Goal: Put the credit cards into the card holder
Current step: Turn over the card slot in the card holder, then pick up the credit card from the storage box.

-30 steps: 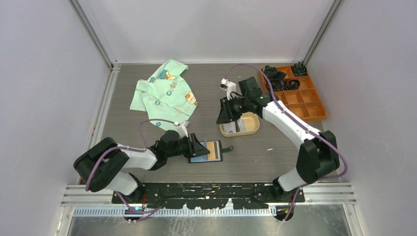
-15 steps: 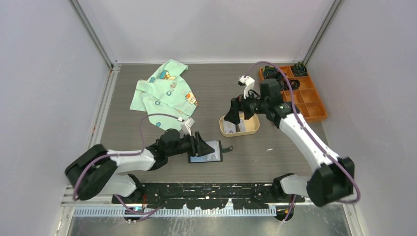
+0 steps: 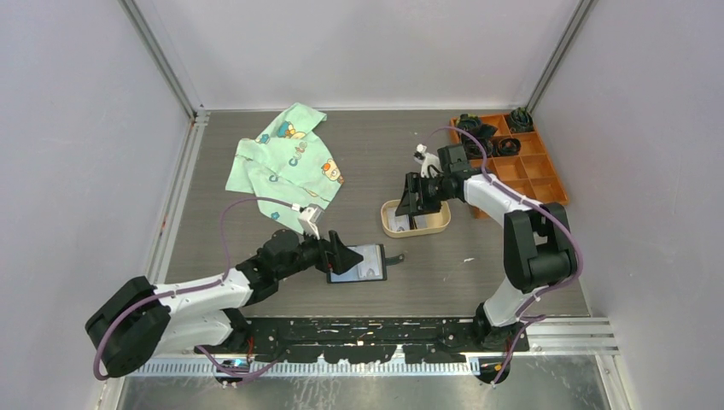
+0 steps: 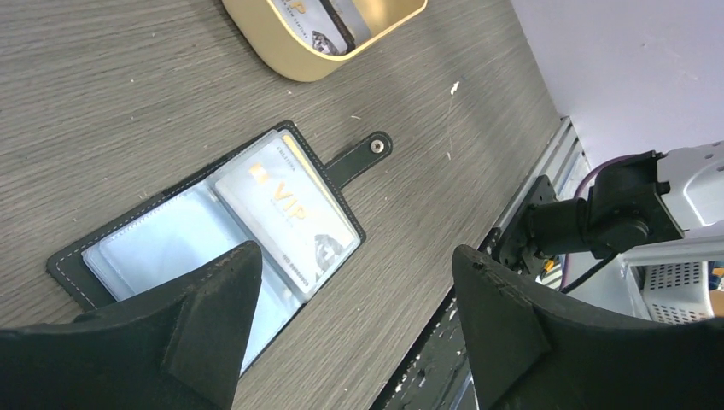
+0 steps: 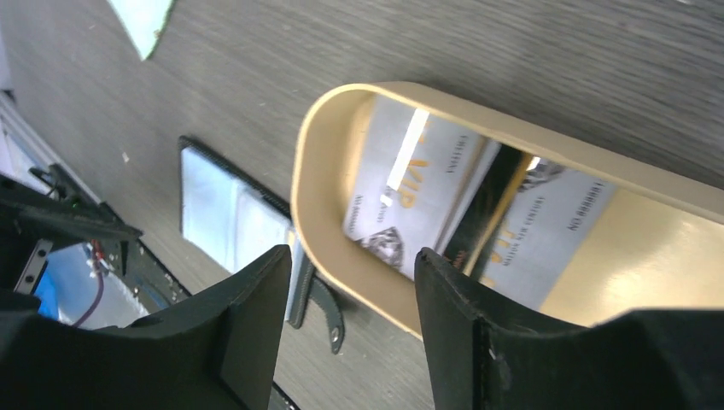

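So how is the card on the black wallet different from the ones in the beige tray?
The wallet card lies on top of another card, flat on the open card holder. The tray cards lie loose and overlapping inside the beige tray. Both kinds look pale with gold lettering.

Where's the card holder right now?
In the top view the card holder lies open at front centre, by the left gripper, with the beige tray beyond it to the right.

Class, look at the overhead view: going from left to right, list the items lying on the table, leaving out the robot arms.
green patterned cloth → black card holder → beige tray → orange compartment box
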Motion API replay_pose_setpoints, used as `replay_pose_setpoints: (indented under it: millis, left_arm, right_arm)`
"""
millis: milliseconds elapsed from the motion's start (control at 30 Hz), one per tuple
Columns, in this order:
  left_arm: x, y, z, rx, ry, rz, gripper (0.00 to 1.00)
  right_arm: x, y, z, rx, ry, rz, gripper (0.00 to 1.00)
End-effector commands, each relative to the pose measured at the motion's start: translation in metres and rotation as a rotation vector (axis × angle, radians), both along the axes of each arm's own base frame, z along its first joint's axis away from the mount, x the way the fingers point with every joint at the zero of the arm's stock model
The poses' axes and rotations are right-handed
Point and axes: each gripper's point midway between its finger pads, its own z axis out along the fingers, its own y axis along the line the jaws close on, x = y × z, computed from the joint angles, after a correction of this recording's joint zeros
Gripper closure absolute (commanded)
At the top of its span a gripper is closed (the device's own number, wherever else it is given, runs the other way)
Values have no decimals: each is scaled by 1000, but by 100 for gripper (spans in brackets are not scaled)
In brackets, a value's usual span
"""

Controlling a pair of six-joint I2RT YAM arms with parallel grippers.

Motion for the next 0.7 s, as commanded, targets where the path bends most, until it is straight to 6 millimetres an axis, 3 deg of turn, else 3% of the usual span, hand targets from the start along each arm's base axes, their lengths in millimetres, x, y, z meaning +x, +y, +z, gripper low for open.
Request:
replay_pose_setpoints:
  millis: [0, 367, 667]
  left_arm:
    - [7, -2, 8, -9, -60, 6, 19]
    - [4, -3, 3, -12, -44, -5, 21]
    - [3, -4, 1, -12, -32, -10, 21]
  right_arm:
    - [30, -14, -4, -45, -25, -95, 40]
    - [37, -18, -32, -69, 46, -113, 35]
    - [27, -1, -41, 34, 150, -74, 38]
